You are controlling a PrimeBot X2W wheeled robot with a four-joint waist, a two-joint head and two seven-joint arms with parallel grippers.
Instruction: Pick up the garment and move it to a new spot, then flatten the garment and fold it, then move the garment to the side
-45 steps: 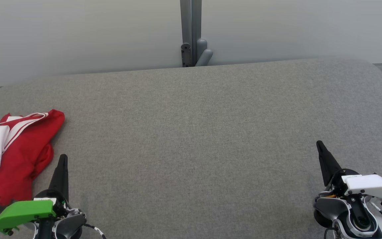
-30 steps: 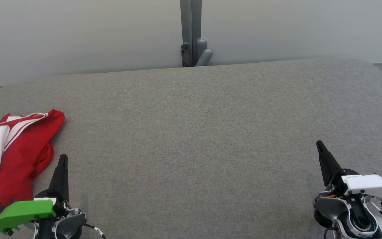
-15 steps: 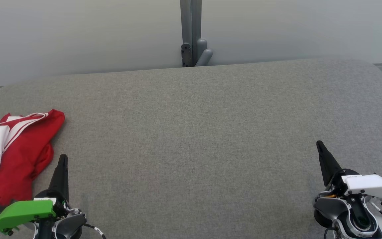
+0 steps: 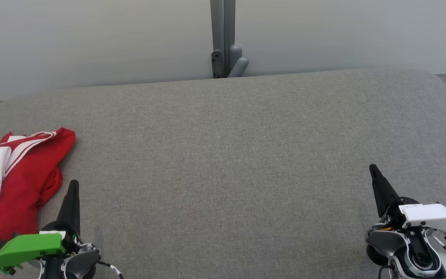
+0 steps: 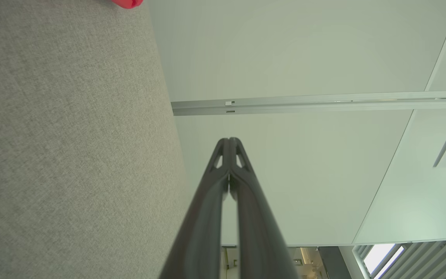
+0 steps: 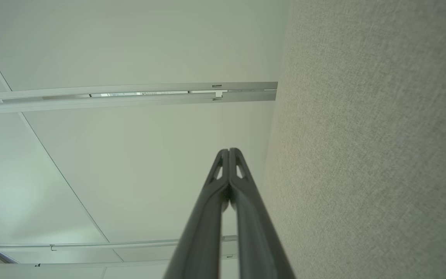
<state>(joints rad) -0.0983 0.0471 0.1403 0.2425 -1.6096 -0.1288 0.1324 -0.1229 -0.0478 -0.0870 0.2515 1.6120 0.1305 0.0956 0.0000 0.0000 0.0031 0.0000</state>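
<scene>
- Broadly, table [image 4: 246,155]: grey cloth-covered top, bare across middle and right; ample room for a new spot and for flattening.
- Wall [image 4: 91,38] with post [image 4: 223,35]: behind the far edge; well apart from the work; no obstacle.
- Garment [image 4: 25,182]: red with white parts, crumpled at the table's left edge, partly cut off by the head view; judged light, soft, limp, likely to sag when lifted; best pinched at a raised red fold.
- Left gripper [image 4: 74,185]: jaws clenched, empty; just beside the garment, apart from it; must open before pinching.
- Right gripper [image 4: 374,172]: jaws clenched, empty; well apart, near right.
</scene>
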